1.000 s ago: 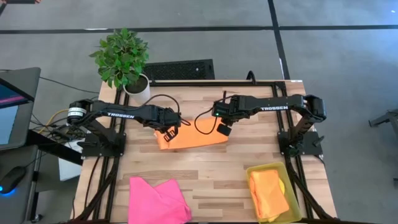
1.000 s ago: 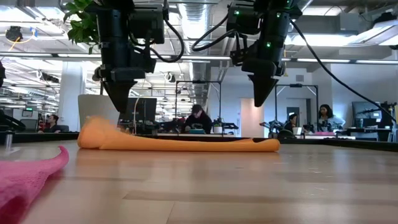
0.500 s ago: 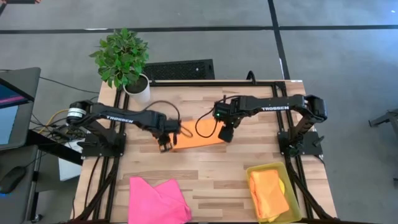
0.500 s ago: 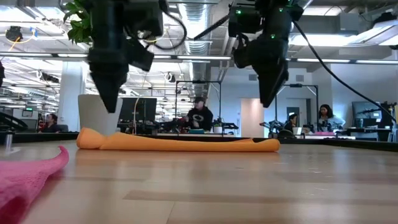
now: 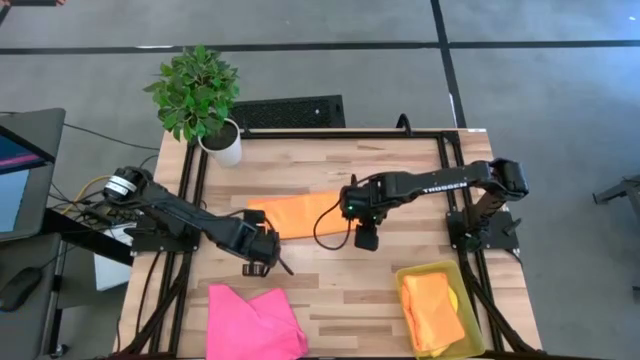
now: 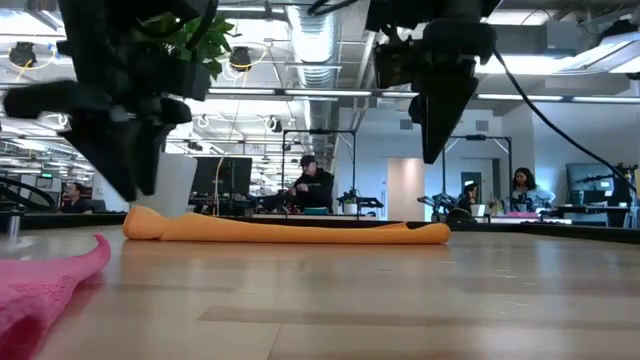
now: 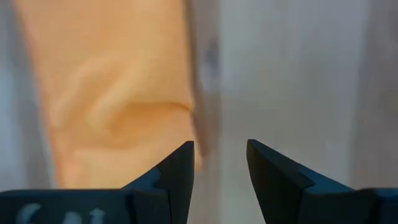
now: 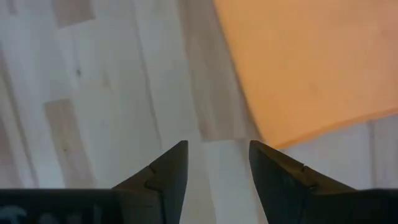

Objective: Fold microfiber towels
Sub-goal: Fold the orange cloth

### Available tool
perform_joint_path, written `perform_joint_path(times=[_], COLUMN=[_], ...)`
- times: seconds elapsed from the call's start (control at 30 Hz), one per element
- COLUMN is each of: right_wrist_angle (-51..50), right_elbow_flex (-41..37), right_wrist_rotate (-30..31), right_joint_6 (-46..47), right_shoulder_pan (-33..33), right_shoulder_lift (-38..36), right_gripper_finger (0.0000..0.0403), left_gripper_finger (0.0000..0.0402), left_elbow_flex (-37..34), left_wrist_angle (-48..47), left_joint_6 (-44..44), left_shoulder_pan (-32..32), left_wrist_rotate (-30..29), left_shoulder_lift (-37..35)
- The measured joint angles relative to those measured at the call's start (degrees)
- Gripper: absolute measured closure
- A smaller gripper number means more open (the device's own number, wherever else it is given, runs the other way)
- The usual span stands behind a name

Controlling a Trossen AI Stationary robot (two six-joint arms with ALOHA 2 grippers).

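both arms pulled back off folded orange towel [image 5: 300,213]; left gripper [image 5: 257,268], right gripper [image 5: 366,240] jaws narrowly parted, empty.

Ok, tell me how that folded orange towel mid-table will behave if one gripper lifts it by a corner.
The orange towel looks thin and soft, so it would probably droop. Its fold is loose and would likely fall open. It lies flat in the low view, so it's probably light.

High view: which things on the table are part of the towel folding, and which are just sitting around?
Part of the job:
- orange towel, folded, mid-table
- pink towel, unfolded, near edge
- orange towel in the bin
- yellow bin
- left gripper and right gripper, both open, empty

Just lying about:
- potted plant
- black vent grille
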Motion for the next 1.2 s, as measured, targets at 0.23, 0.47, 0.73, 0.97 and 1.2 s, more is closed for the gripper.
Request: perform_joint_path(times=[0.23,0.47,0.73,0.97,1.2], right_wrist_angle=[0.1,0.3,1.8,2.3,-0.3], right_elbow_flex=[0.0,0.0,0.0,0.0,0.0], right_wrist_rotate=[0.0,0.0,0.0,0.0,0.0], right_joint_6=[0.9,1.4,1.4,1.4,2.9], right_shoulder_pan=[1.3,1.4,1.4,1.4,1.3], right_shoulder_lift=[0.0,0.0,0.0,0.0,0.0], right_gripper_finger=[0.0210,0.0213,0.0215,0.0216,0.0216], left_gripper_finger=[0.0260,0.0260,0.0260,0.0264,0.0375], left_elbow_flex=[-4.3,-8.5,-11.6,-13.2,-13.3], left_wrist_angle=[4.6,8.1,8.8,11.0,11.3], left_joint_6=[-1.2,-2.5,-2.3,-2.8,-2.6], left_shoulder_pan=[0.1,1.0,1.1,1.1,1.4], left_wrist_rotate=[-5.0,-5.0,-5.6,-5.8,-3.8], left_shoulder_lift=[0.0,0.0,0.0,-0.3,-0.2])
